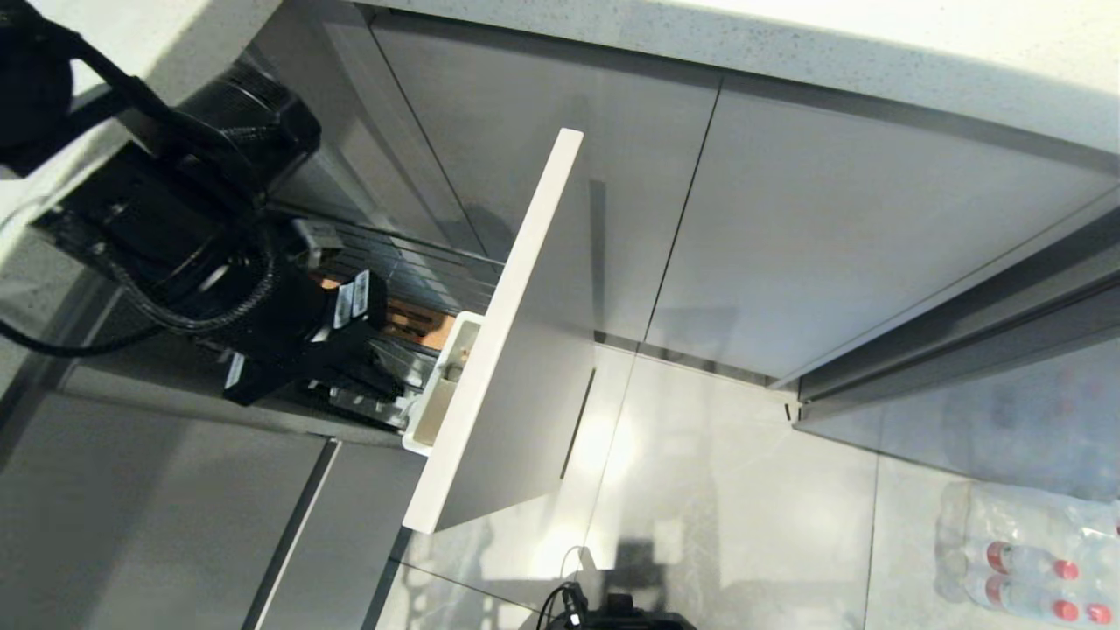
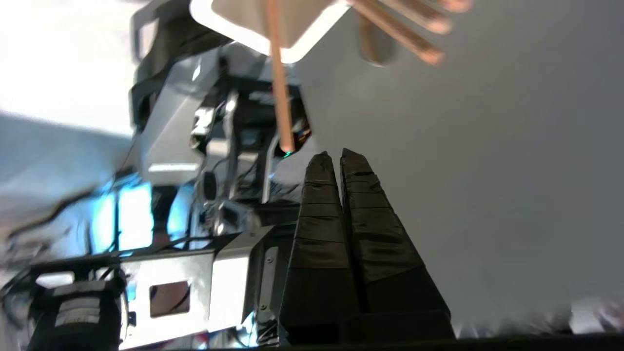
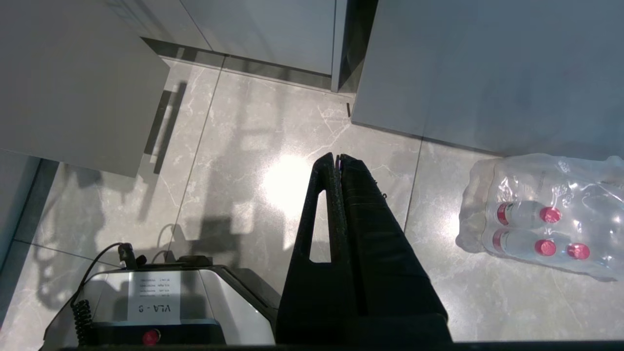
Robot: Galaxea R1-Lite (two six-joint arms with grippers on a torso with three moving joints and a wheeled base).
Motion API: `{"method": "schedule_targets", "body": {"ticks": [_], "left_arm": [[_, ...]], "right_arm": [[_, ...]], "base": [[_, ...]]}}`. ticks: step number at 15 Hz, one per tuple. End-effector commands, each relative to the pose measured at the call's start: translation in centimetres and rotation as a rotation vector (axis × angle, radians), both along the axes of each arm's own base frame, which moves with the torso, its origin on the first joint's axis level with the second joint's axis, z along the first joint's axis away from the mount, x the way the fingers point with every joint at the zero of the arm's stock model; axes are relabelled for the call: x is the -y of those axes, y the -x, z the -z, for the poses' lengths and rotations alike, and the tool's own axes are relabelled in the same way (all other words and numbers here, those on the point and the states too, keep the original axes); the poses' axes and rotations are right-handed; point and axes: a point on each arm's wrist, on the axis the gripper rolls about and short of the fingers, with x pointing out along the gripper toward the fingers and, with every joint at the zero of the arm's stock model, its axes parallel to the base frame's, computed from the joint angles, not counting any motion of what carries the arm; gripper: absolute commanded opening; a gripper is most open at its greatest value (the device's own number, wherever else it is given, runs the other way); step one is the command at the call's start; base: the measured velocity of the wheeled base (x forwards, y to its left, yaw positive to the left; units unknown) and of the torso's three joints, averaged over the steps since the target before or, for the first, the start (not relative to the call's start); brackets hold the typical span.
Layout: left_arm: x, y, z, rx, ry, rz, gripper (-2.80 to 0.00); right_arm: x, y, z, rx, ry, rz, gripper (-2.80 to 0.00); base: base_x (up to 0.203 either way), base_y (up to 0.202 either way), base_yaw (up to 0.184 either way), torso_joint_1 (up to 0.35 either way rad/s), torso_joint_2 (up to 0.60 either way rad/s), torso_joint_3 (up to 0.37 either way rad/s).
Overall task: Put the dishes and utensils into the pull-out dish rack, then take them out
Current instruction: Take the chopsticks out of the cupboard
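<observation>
The pull-out dish rack [image 1: 420, 289] stands drawn out of the cabinet run, at about 9 o'clock from the centre of my head view. Its narrow pale front panel [image 1: 516, 350] runs from 12 to 6 o'clock on a slant, with the white utensil cup [image 1: 444, 385] just inside it at its 9 o'clock side and the slotted wooden strip [image 1: 420, 324] visible between the chrome wires. In my left wrist view the chopsticks [image 2: 279, 83] stand in that cup [image 2: 292, 48]; one stick reaches toward the lens and ends just beside the fingertips, not touching them, while the other sticks fan out at about 1 o'clock. I see neither dishes nor spoon.

My left gripper [image 2: 336, 155] is clenched, its fingers [image 2: 319, 204] pressed together on nothing; the arm covers the rack's inner part at 9 to 10 o'clock in the head view. My right gripper [image 3: 338, 158] hangs over the tiled floor [image 3: 253, 146], fingers likewise pressed together and empty. A shrink-wrapped pack of bottles [image 3: 546, 214] lies at its 3 o'clock, and the robot's base [image 3: 161, 302] at 7 o'clock.
</observation>
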Motion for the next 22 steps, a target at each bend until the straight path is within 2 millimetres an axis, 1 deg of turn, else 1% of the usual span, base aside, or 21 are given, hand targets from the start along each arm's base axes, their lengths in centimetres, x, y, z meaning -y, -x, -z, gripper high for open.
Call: {"method": "schedule_targets", "body": {"ticks": [1, 3, 6, 7, 12, 19, 22], "left_arm": [[0.9, -1.4, 1.8, -0.082, -0.036, 0.003, -2.8], [1.4, -1.8, 2.4, -0.134, -0.065, 0.011, -2.8], [1.7, -2.1, 2.9, -0.157, -0.077, 0.017, -2.8], [1.8, -2.3, 3.1, -0.164, -0.079, 0.016, 0.0], [2.5, -3.2, 4.5, -0.217, -0.093, 0.003, 0.0], [3.4, -3.6, 6.5, -0.341, -0.14, 0.012, 0.0], [3.6, -4.0, 7.2, -0.362, -0.147, 0.007, 0.0]], "right_arm": [[0.0, 0.0, 0.0, 0.0, 0.0, -0.001, -2.8], [0.0, 0.0, 0.0, 0.0, 0.0, -0.001, -2.8], [0.0, 0.0, 0.0, 0.001, 0.0, 0.001, -2.8], [0.0, 0.0, 0.0, 0.0, 0.0, -0.001, -2.8], [0.0, 0.0, 0.0, 0.0, 0.0, 0.0, -2.8], [0.0, 0.0, 0.0, 0.001, 0.0, -0.001, -2.8], [0.0, 0.0, 0.0, 0.0, 0.0, -0.001, -2.8]], "base": [[0.0, 0.0, 0.0, 0.0, 0.0, 0.0], [0.0, 0.0, 0.0, 0.0, 0.0, 0.0], [0.0, 0.0, 0.0, 0.0, 0.0, 0.0], [0.0, 0.0, 0.0, 0.0, 0.0, 0.0], [0.0, 0.0, 0.0, 0.0, 0.0, 0.0], [0.0, 0.0, 0.0, 0.0, 0.0, 0.0], [0.0, 0.0, 0.0, 0.0, 0.0, 0.0]]}}
